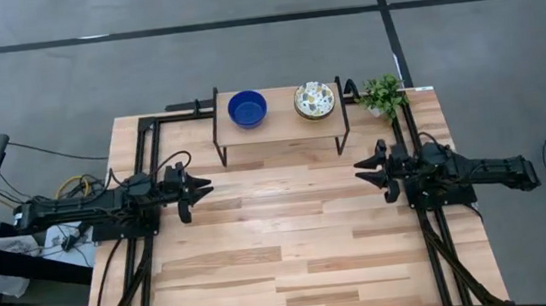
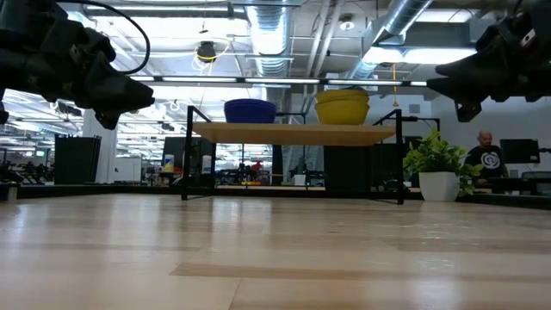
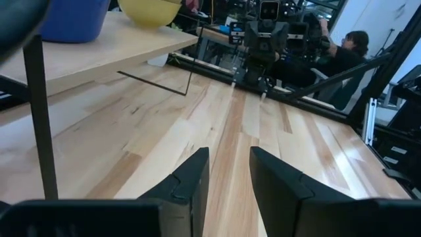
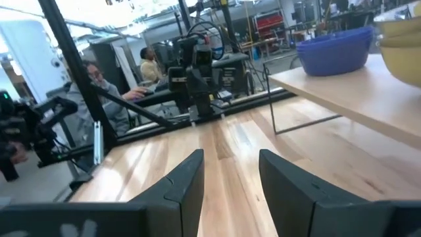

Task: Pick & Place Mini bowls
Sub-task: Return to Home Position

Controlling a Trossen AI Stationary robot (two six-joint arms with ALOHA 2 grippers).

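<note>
The blue mini bowls (image 1: 247,108) sit stacked at the left of the far shelf (image 1: 279,114), and the floral mini bowls (image 1: 314,100) at its right. No bowl lies elsewhere, so placing looks finished. The left gripper (image 1: 201,188) and right gripper (image 1: 363,172) hover at the table's sides, fingers parted and empty.

A light wooden table (image 1: 292,242) carries a low black-legged shelf (image 1: 280,124) at the middle of its far edge. On the shelf, blue bowls (image 1: 247,108) sit stacked at left, cream floral bowls (image 1: 314,100) at right. A small plant (image 1: 382,94) stands on the table just right of the shelf.
</note>
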